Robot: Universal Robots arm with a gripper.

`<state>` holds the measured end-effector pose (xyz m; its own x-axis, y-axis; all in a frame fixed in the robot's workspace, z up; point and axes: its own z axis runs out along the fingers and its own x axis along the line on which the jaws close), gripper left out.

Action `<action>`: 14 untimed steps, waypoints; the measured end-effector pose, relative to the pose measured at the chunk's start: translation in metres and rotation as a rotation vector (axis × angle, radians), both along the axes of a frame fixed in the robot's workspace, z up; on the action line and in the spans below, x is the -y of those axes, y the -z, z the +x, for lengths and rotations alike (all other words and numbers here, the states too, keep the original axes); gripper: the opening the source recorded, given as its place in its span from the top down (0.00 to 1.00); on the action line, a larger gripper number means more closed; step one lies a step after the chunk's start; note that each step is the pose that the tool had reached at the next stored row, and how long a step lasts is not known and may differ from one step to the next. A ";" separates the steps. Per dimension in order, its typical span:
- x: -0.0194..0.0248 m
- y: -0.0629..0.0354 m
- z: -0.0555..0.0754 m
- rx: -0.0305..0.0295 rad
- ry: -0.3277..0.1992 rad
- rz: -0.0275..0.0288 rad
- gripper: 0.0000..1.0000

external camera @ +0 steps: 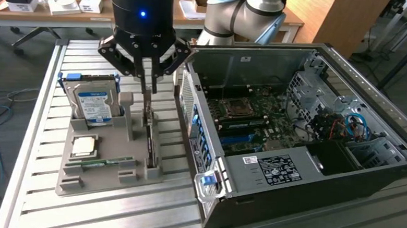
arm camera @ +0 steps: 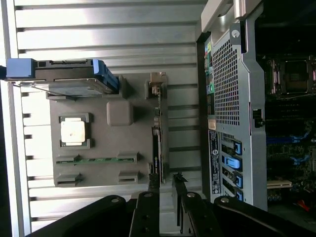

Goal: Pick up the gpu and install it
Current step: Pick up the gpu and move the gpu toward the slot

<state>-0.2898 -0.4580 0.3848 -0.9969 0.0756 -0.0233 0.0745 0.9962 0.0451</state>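
The gpu [external camera: 150,137] is a thin card standing on edge in a slot of the grey holder [external camera: 110,174], right beside the open computer case [external camera: 291,165]. My gripper [external camera: 146,90] hangs just above the card's far end, with its two slim fingers pointing down and a narrow gap between them. In the wrist view the gpu [arm camera: 157,143] runs as a dark line along the holder [arm camera: 98,143]. The gripper [arm camera: 166,181] shows its fingertips [arm camera: 178,181] slightly apart, and nothing is between them.
The holder also carries a silver blue-labelled hard drive [external camera: 92,104] standing upright, a processor chip [external camera: 83,146] and a green memory stick [external camera: 107,163]. The case lies on its side on the slatted metal table [external camera: 42,137], its motherboard [external camera: 259,117] exposed. Desks with clutter stand behind.
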 end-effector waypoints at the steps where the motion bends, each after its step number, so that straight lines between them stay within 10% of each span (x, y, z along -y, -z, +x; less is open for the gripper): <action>1: 0.0000 0.0000 0.000 0.0000 0.000 0.0000 0.71; 8: 0.0000 0.0000 0.000 0.0000 0.000 0.0000 0.47; 14: 0.0000 0.0023 0.000 0.0000 0.000 0.0000 0.47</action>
<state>-0.2899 -0.4580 0.3825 -0.9969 0.0757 -0.0233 0.0746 0.9962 0.0451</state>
